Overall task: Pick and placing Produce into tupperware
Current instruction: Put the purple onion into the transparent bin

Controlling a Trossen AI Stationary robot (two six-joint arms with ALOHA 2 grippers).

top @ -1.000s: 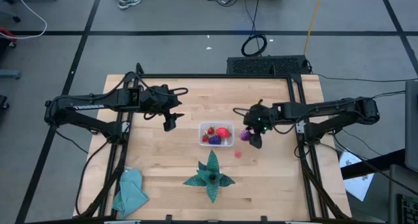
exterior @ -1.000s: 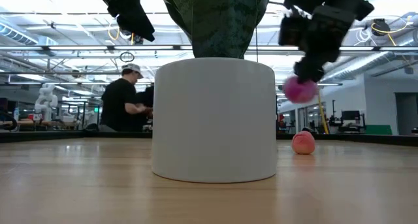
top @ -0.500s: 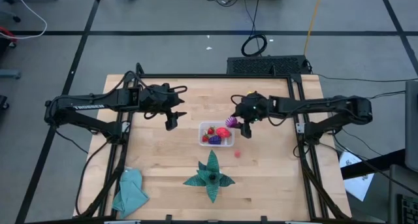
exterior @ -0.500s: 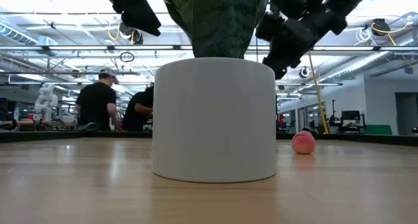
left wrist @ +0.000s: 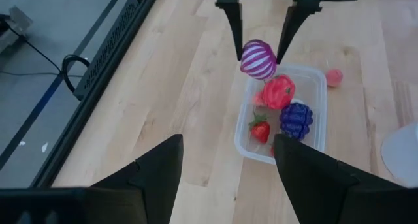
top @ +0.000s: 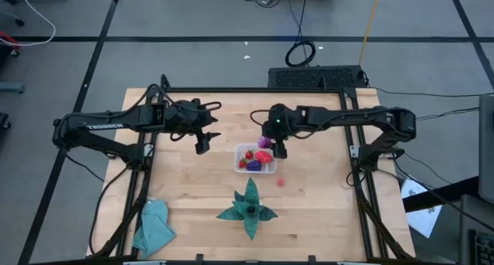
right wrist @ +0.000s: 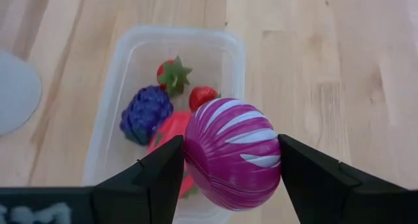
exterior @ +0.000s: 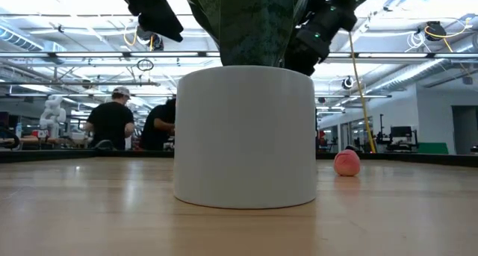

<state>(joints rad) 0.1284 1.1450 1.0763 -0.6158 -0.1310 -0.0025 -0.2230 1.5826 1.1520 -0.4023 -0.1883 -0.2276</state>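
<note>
High view, right gripper [top: 272, 147]: over the tupperware's [top: 256, 160] rim at 1 o'clock, carrying a magenta striped ball [top: 265, 143]; prob. held there so a release drops it in w/ the other fruit.
High view, leftover: small pink fruit [top: 281, 182] on the table [top: 193, 195] at 4 o'clock of the box, near it, not yet boxed.
High view, left gripper [top: 202, 144]: waits at 10 o'clock of the box, clear of the drop path.
Low view: white pot [exterior: 245, 136] blocks the box; pink fruit [exterior: 346, 163] sits at 3 o'clock of the pot.
Left wrist view: left fingers [left wrist: 159, 169] spread wide, nothing between; box holds red fruit [left wrist: 278, 91], purple grapes [left wrist: 296, 119], strawberry [left wrist: 260, 130].
Right wrist view: right fingers [right wrist: 149, 178] clamp the ball [right wrist: 232, 153] on both sides, partly open to its width; box [right wrist: 234, 51] lies directly below, grapes [right wrist: 145, 113] inside.
</note>
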